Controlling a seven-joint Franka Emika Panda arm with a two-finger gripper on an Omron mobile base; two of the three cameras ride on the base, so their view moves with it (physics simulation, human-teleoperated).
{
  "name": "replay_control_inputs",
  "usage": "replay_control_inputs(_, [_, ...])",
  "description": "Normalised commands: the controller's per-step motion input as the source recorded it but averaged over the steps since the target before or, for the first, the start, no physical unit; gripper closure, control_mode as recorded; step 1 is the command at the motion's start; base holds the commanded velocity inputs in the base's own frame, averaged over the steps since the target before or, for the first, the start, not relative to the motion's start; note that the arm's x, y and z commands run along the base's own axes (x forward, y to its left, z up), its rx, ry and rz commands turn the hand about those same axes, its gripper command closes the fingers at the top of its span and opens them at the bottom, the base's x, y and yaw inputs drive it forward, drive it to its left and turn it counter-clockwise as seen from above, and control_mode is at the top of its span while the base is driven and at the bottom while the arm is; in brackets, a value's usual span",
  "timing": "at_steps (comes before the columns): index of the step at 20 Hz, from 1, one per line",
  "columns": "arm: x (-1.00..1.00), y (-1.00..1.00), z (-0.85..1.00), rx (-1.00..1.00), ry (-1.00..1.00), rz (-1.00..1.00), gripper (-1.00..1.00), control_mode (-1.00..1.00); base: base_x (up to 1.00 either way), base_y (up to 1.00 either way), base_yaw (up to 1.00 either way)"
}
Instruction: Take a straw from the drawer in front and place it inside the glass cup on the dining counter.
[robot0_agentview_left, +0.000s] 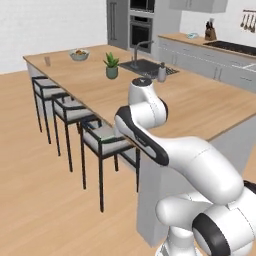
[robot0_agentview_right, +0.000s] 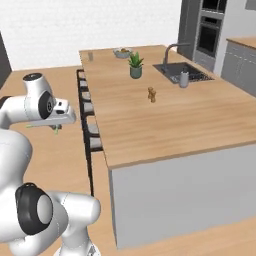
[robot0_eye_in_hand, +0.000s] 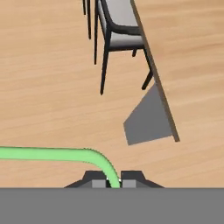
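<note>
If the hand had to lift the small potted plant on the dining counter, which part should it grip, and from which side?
Probably the pot itself, across its round wall, coming in level from the side. It stands upright, and spiky leaves spread above its rim, so a descent from above would meet them.

A light wood plank floor (robot0_agentview_left: 35, 200) spreads across the room, meeting a plain white wall (robot0_agentview_left: 50, 25) at 11 o'clock. Three black-framed stools (robot0_agentview_left: 102, 142) with grey seats stand in a row toward 9 o'clock in the left base view. At 12 o'clock a tall dark grey cabinet holds a built-in oven (robot0_agentview_left: 141, 31). Toward 2 o'clock runs a wood-topped side counter (robot0_agentview_left: 200, 42) with grey fronts, a black stovetop (robot0_agentview_left: 235, 47), a knife block (robot0_agentview_left: 210, 33) and hanging utensils (robot0_agentview_left: 248, 20). The lighting is even and soft.
</note>
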Motion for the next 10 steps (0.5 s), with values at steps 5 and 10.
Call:
replay_control_inputs(5, [0.00, 0.00, 0.00, 0.00, 0.00, 0.00, 1.00, 1.00, 0.20, 1.00, -0.35])
replay_control_inputs(10, [0.00, 0.00, 0.00, 0.00, 0.00, 0.00, 1.00, 1.00, 0.22, 1.00, -0.38])
